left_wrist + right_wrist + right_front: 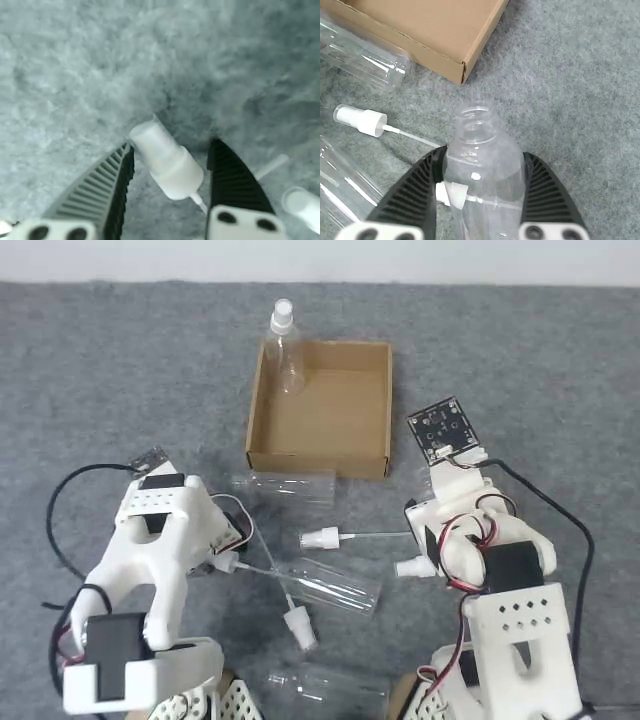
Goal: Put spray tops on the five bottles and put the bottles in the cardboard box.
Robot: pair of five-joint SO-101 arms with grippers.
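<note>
L arm: left gripper [172,148] sits low over grey mat [75,60]. Jaws are apart, one each side of a spray top [167,162] lying on the mat, w/ small gaps both sides, so nothing is pinched yet. Its dip tube [199,201] runs back toward the wrist.

R arm: right gripper [484,156] is clamped on the body of an uncapped bottle [482,150]. The open neck points away from the wrist, toward a corner of the cardboard box [445,30].

High view: capped bottle [283,345] is at the box's far-left corner, looks to be inside. The other bottles lie on the mat:
- front bottle [285,487], just beside the box's near wall
- mid bottle [335,585], btwn the arms
- near bottle [320,687], by the arm bases

Loose tops: tubed top [322,537], mid top [300,625], side top [415,567] near the R arm.

Handling, my read:
- **Spray top:** light, hard, smooth and round, so prob rolls or pops out if squeezed off-centre. Take it across the wide collar, not the nozzle. The tube is thin and bendy, so don't grip there.
- **Bottle:** empty, thin clear plastic, v light, slick, and the walls likely dent. Hold mid-body below the shoulder, firm but not crushing, and keep the neck free for the top. The tube needs to thread into the neck first.
</note>
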